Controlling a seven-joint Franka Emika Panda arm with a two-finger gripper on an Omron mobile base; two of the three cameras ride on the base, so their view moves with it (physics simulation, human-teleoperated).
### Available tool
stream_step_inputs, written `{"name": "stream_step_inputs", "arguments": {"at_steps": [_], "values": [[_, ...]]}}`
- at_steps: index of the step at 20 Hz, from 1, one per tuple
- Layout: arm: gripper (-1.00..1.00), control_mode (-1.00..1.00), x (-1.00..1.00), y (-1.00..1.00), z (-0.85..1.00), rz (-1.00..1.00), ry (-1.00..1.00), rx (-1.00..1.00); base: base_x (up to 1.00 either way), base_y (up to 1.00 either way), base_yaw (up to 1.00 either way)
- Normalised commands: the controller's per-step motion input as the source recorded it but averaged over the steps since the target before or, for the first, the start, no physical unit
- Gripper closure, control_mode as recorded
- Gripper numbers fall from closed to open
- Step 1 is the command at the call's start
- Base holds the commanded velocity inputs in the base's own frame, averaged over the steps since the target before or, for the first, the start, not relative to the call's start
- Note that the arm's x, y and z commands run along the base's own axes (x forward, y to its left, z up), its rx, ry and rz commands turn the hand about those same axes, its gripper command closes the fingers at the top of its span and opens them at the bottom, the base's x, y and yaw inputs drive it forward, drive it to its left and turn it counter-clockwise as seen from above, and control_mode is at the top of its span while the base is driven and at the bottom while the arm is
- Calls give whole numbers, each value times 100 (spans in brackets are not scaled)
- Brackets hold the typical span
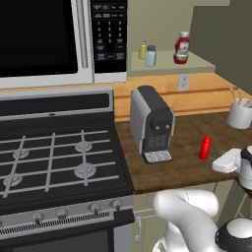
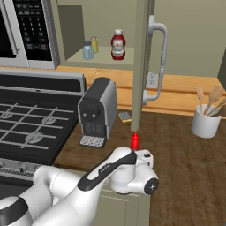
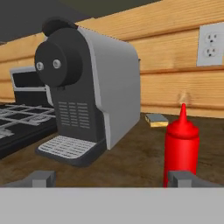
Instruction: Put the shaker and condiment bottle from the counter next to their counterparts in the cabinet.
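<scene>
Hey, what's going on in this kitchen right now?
The white robot arm has its tool low over the brown wood countertop, open and lined up near the slim all-red squeeze bottle, which stands upright beside the grey coffee machine, not yet gripped. The small pale blue shaker already sits on the cabinet shelf next to the yellow shaker and wide labelled red bottle.

Bare counter (image 3: 131,164) lies before the condiment bottle (image 3: 181,140) (coffee machine (image 3: 83,87) crowds one side).
</scene>
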Motion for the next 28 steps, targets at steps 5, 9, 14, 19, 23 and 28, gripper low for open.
{"name": "stream_step_inputs", "arguments": {"at_steps": [5, 9, 14, 19, 23, 28], "values": [[-100, -100, 2, -14, -7, 0, 0, 4, 0, 0, 0], [-100, -100, 11, -2, 0, -1, 0, 2, 0, 0, 0], [-100, -100, 0, 0, -1, 0, 0, 0, 0, 0, 0], [-100, -100, 0, 3, -5, 0, 0, 0, 0, 0, 0], [-100, -100, 1, 5, -6, 0, 0, 0, 0, 0, 0], [-100, -100, 0, 8, -3, 0, 0, 0, 0, 0, 0]]}}
